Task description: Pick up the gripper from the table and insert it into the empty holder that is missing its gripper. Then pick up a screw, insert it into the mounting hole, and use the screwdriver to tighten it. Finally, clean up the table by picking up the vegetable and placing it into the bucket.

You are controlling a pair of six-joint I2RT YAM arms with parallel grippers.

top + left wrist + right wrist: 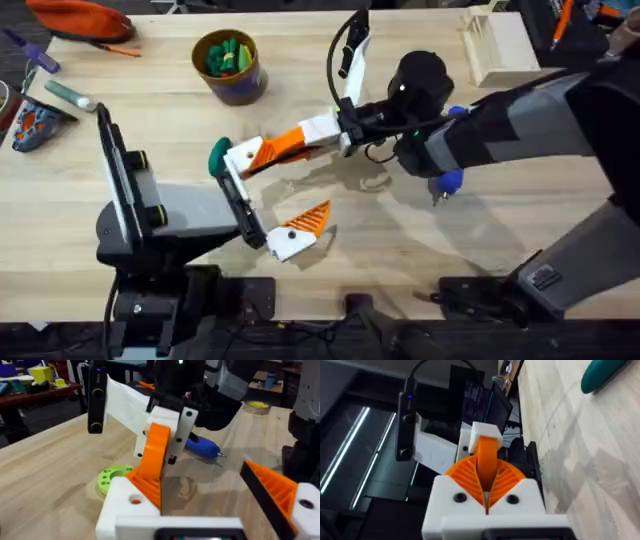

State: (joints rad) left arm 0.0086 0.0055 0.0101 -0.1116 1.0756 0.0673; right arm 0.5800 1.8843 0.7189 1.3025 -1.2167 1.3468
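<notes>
Orange gripper (486,462) — in right end effector (486,500)

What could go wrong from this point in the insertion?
1. The right gripper pinches the orange fingertip against the empty holder. It does not look fully seated, so it may jam or slip out if pushed askew.
2. The screwdriver lies just behind the work, so a swing of the right gripper could knock it.

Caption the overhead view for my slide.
The right gripper, shut on the orange gripper, holds it at the empty holder; screwdriver lies beneath the arm, bucket behind.
</notes>
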